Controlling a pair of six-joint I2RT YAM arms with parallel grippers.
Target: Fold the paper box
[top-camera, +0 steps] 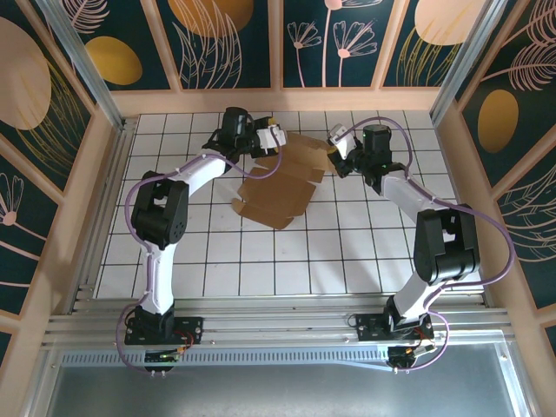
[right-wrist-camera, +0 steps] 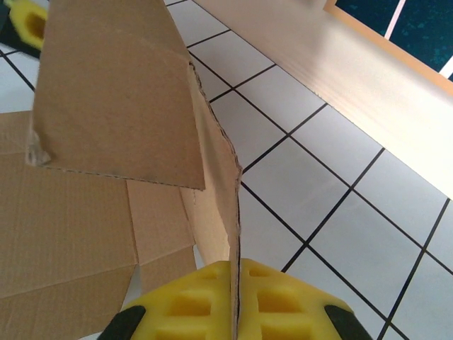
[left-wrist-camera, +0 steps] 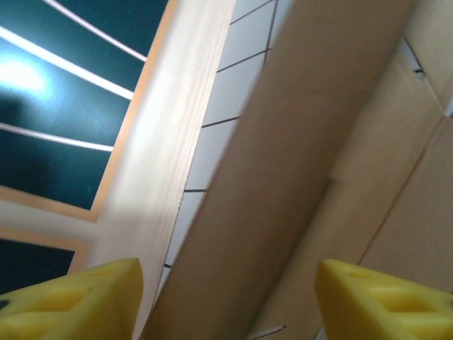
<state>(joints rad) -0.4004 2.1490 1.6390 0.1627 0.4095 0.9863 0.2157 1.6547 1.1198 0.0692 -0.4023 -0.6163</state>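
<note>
The paper box [top-camera: 282, 182] is a flat brown die-cut cardboard sheet lying on the white tiles at the back middle, with its far flaps lifted. My right gripper [top-camera: 334, 148] holds its right rear corner. In the right wrist view the yellow pads [right-wrist-camera: 283, 304] of the right gripper [right-wrist-camera: 235, 301] are shut on the edge of an upright flap [right-wrist-camera: 106, 99]. My left gripper [top-camera: 273, 135] is at the sheet's far left edge. In the left wrist view the left gripper [left-wrist-camera: 230, 301] has its jaws apart, with a raised cardboard flap [left-wrist-camera: 283, 177] running between the yellow fingertips [left-wrist-camera: 78, 294], touching neither.
A wooden rail [top-camera: 278, 100] runs along the back of the tiled table [top-camera: 261, 261], close behind both grippers; it is also visible as the wooden rail [left-wrist-camera: 177, 106] and the wooden rail [right-wrist-camera: 368, 78] in the wrist views. Wooden side walls enclose the table left and right.
</note>
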